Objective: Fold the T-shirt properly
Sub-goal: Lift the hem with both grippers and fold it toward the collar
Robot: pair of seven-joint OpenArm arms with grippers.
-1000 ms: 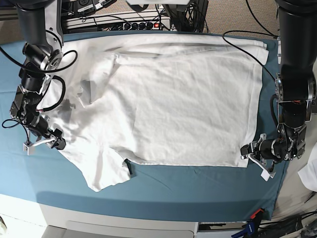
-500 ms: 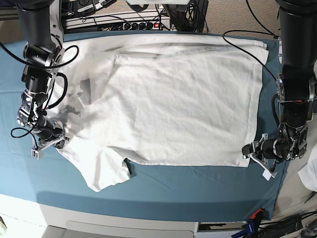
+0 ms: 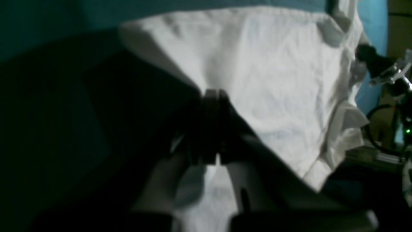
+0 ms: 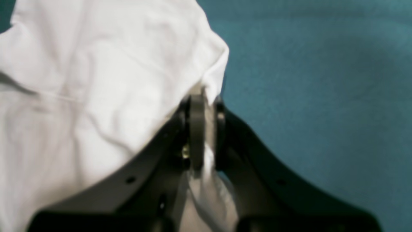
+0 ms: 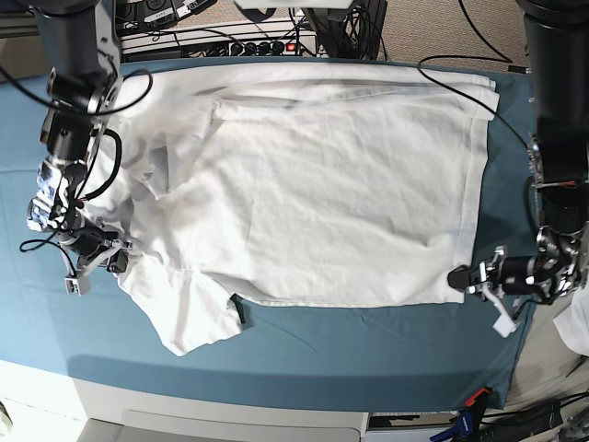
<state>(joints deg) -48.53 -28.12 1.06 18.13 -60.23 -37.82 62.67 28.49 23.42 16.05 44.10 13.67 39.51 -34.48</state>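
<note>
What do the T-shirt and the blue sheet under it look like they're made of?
T-shirt: thin, soft, matte white fabric, probably cotton knit; it creases finely and bunches at the right gripper.
Blue sheet: matte teal cloth, apparently woven; it lies flat with shallow ripples.

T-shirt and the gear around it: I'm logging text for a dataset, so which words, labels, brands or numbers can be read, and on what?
None can be read.
T-shirt: plain white, no print visible.
Equipment at the table's far edge: any markings too small to read.
Wrist views: too blurred for text.
</note>
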